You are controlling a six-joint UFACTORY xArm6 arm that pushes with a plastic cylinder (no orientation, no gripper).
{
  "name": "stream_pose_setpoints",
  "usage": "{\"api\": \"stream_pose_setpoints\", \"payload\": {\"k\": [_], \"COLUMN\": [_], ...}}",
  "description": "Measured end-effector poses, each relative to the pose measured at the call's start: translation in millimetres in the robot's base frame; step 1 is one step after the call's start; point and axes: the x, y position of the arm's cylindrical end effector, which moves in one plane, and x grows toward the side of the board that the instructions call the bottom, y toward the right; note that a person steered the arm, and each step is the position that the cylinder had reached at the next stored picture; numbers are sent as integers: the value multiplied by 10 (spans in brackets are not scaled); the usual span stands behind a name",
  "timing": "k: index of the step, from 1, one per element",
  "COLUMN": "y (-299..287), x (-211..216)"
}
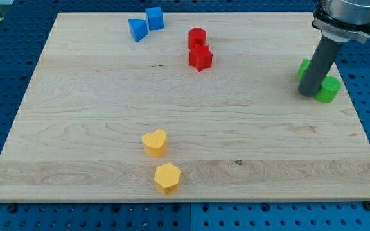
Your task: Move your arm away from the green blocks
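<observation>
Two green blocks sit at the view's right. One green block lies just right of my rod, and another green block is partly hidden behind it. My tip rests on the board between them, touching or nearly touching both. The dark rod rises from there to the arm at the view's top right.
The wooden board carries a blue cube and a blue triangular block at the top, a red cylinder and a red star block near top centre, a yellow heart and a yellow hexagon at the bottom.
</observation>
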Motion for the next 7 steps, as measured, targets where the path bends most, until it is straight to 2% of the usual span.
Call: {"api": "stream_pose_setpoints", "payload": {"k": [1,2,4,5,7], "y": [0,-285,-1662,-2528,-4338], "x": [3,3,2,-81,-948]}}
